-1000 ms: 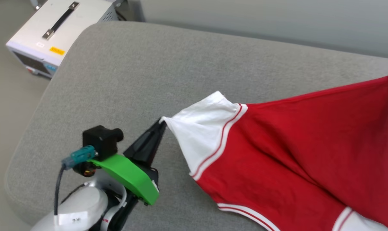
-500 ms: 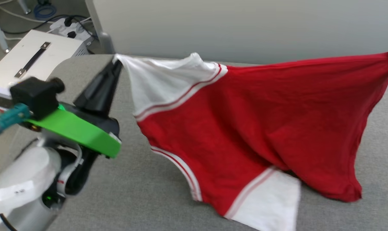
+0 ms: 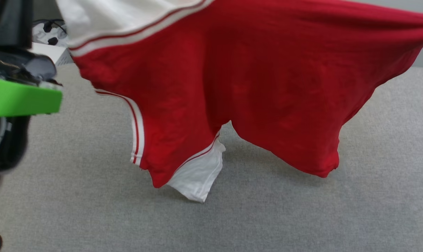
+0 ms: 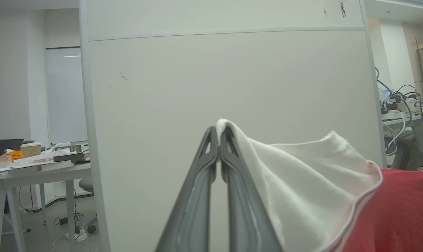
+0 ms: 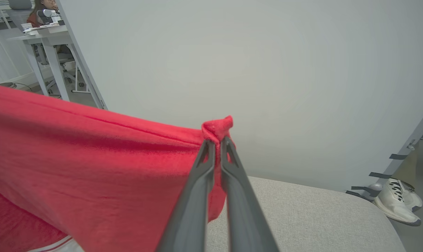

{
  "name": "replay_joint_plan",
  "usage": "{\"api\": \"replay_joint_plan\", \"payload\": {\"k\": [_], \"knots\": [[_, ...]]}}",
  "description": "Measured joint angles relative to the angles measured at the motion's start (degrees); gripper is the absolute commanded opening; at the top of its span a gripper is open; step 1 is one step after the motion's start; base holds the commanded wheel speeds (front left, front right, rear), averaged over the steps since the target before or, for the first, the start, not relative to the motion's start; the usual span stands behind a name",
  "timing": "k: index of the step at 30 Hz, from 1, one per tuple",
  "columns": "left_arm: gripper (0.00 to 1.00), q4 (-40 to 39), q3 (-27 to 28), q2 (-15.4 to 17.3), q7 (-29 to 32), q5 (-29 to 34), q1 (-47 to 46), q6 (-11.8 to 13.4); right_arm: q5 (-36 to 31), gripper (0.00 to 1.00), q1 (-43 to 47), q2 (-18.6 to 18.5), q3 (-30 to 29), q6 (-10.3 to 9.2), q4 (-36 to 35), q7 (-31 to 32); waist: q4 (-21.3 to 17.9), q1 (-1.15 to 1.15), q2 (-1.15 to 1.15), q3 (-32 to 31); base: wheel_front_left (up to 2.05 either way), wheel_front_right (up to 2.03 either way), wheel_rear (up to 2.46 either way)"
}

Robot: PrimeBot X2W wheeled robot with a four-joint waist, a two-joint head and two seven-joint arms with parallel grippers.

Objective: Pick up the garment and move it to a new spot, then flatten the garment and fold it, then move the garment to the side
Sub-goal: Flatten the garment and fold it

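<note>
Red jersey shirt [image 3: 253,80] hanging spread above grey cushion [image 3: 302,210], left gripper [image 4: 218,134] clamping its white sleeve [image 4: 302,182], right gripper [image 5: 216,143] pinching a red corner

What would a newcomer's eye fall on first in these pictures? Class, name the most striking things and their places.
The red shirt stands out first, hanging stretched wide across the top of the head view over the grey cushion. The left gripper is shut on the tip of a white sleeve, and the right gripper is shut on a red corner. A bright green bracket shows at the head view's left edge.
</note>
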Motion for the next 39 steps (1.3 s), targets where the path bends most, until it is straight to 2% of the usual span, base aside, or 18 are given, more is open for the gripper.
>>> {"api": "replay_joint_plan", "payload": {"k": [6, 7, 10, 17, 21, 24, 27, 34, 39], "knots": [[0.00, 0.86, 1.16, 3.72, 4.14, 1.70, -7.45, -2.00, -0.90, 0.00, -4.89, 0.86, -0.89, 0.00, -2.12, -0.62, -0.61, 0.00, 0.00, 4.04, 0.00, 0.00, 0.00], [0.00, 2.49, 1.24, 5.44, 6.71, 1.94, -11.57, -4.19, -1.35, 0.00, -8.67, 1.02, -0.76, 0.00, -1.85, -1.36, -0.88, 0.00, 0.00, 6.66, 0.00, 0.00, 0.00], [0.00, 5.13, 0.94, 6.79, 9.88, 2.24, -16.83, -7.32, -1.74, 0.00, -13.73, 0.80, -0.41, 0.01, -0.32, -2.12, -1.16, 0.00, 0.00, 9.85, 0.00, 0.00, 0.00], [0.00, 14.45, -0.97, 7.13, 15.04, 5.42, -32.45, -15.52, -4.77, 0.00, -28.83, -1.58, 3.03, 0.07, 7.40, -5.36, -1.65, 0.01, 0.00, 17.93, 0.00, 0.00, 0.00], [0.00, 21.42, -3.07, 4.74, 17.01, 8.62, -42.35, -19.80, -6.82, 0.00, -37.82, -2.01, 4.87, 0.08, 13.86, -8.36, -1.84, 0.01, 0.00, 22.63, 0.00, 0.00, 0.00], [0.00, 28.70, -4.76, 1.45, 17.41, 11.54, -51.07, -22.63, -8.73, 0.00, -44.89, -2.09, 7.03, 0.08, 19.44, -11.71, -2.01, 0.02, 0.00, 26.46, 0.00, 0.00, 0.00], [0.00, 36.21, -6.05, -1.87, 16.08, 14.18, -59.11, -24.37, -10.96, 0.00, -51.05, -1.64, 8.71, 0.09, 25.12, -15.25, -2.20, 0.02, 0.00, 29.74, 0.00, 0.00, 0.00], [0.00, 52.34, -7.16, -8.47, 8.71, 17.06, -72.43, -25.88, -15.84, 0.00, -62.01, 1.27, 11.07, 0.18, 36.60, -23.52, -2.69, 0.02, 0.00, 35.77, 0.00, 0.00, 0.00], [0.00, 59.85, -9.05, -11.21, 3.53, 17.33, -74.66, -26.08, -17.47, 0.00, -65.62, 2.55, 11.95, 0.48, 43.19, -29.09, -2.63, 0.02, 0.00, 38.44, 0.00, 0.00, 0.00]]}}
